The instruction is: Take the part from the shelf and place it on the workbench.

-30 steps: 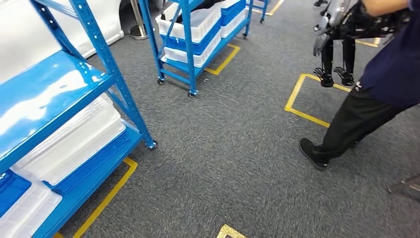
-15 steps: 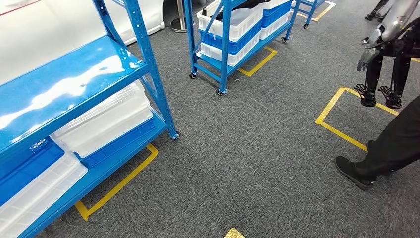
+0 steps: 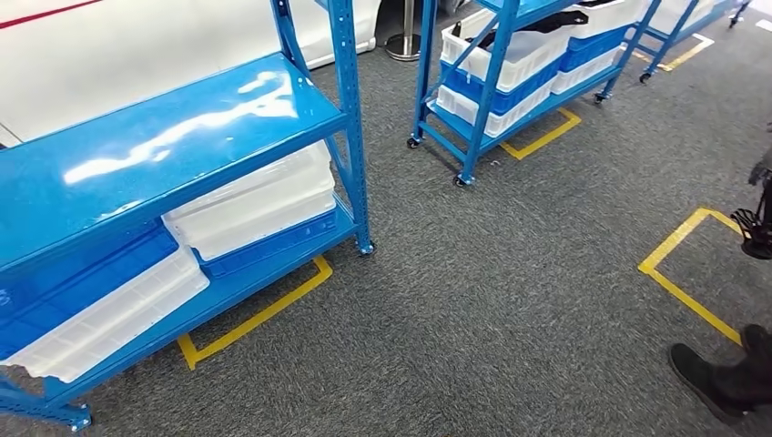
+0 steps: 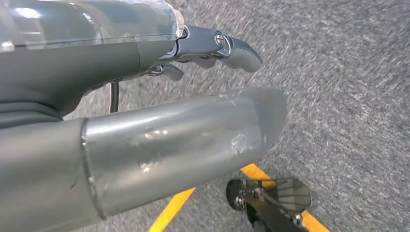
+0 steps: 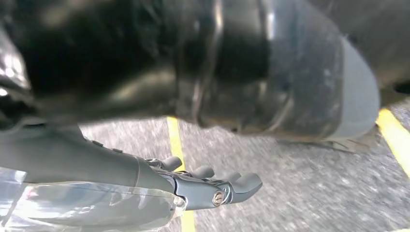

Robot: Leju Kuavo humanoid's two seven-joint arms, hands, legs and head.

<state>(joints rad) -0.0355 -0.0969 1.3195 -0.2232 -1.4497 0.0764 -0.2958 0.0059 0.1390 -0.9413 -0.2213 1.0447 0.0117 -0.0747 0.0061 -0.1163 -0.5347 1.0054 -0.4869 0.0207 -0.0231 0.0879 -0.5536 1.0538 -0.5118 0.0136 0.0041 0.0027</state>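
A blue steel shelf [image 3: 182,137] stands close at the left, with white and blue bins [image 3: 255,200] on its lower level. Farther back is a wheeled blue shelf [image 3: 473,137] carrying white bins; a dark object [image 3: 546,20] lies in the top one. My left hand [image 4: 193,96] hangs over the grey carpet, thumb and fingers stretched out, holding nothing. My right hand [image 5: 208,186] also hangs over the carpet with its fingers apart and nothing in it.
Yellow tape marks [image 3: 683,273] outline squares on the grey carpet. A person's black shoe [image 3: 719,378] is at the lower right. Another robot's foot [image 3: 756,232] stands at the right edge. The side of a white car rises behind the near shelf.
The whole picture has shifted right as the camera turned towards the shelves. The near shelf now shows more fully, and the person has slipped almost out at the right.
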